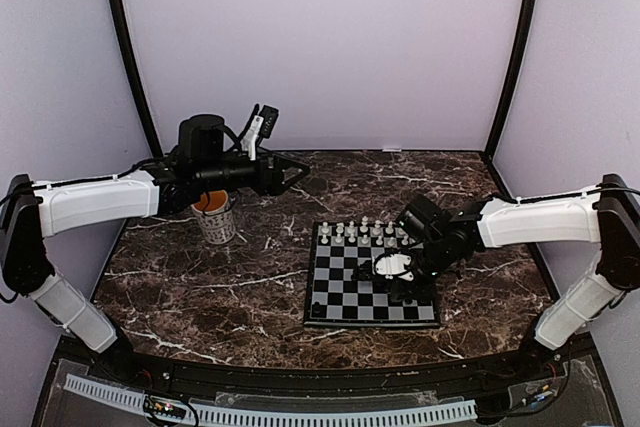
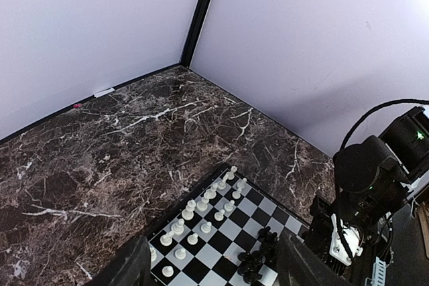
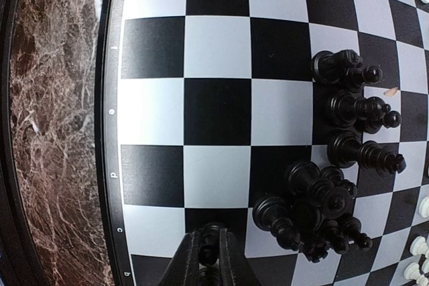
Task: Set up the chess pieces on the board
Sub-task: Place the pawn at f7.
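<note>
Far left, the left hand [image 1: 298, 176] hangs above the worktop [image 1: 240, 282], fingers spread wide and holding nothing. Just below its arm stands a basket [image 1: 216, 219]; orange shows at its mouth, but I cannot tell what is inside. There is open marble between the basket and the board [image 1: 335, 292]. White pieces [image 1: 364, 231] line the board's far rows. Black pieces [image 3: 322, 192] are bunched at the right, leaving the near-left squares bare but for one piece in the corner. The right hand [image 3: 209, 264] is low over the board, pinched narrow on a black piece [image 3: 208, 251].
</note>
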Tool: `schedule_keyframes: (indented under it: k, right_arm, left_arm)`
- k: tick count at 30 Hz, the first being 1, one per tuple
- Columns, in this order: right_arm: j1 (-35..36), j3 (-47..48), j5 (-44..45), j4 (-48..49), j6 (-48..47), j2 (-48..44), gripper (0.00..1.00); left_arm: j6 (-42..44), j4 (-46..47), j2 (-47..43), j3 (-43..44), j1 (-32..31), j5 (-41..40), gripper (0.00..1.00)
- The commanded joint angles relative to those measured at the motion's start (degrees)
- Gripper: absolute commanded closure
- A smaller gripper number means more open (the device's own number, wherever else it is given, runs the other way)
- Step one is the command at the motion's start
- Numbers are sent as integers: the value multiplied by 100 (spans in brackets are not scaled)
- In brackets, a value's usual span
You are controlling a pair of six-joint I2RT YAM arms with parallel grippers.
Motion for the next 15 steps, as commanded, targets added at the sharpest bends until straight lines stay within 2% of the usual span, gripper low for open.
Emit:
schedule_keyframes:
  k: [1, 7, 15]
  right_arm:
    - [48, 1, -25, -18, 21, -26, 84]
    - [44, 181, -131, -257, 47, -138, 78]
    - [-14, 780, -70, -645, 21, -472, 77]
  left_arm:
    - [-27, 138, 1, 166, -12, 130, 34]
    - [-27, 129, 12, 177, -5, 181, 34]
    - [-27, 130, -19, 181, -12, 189, 34]
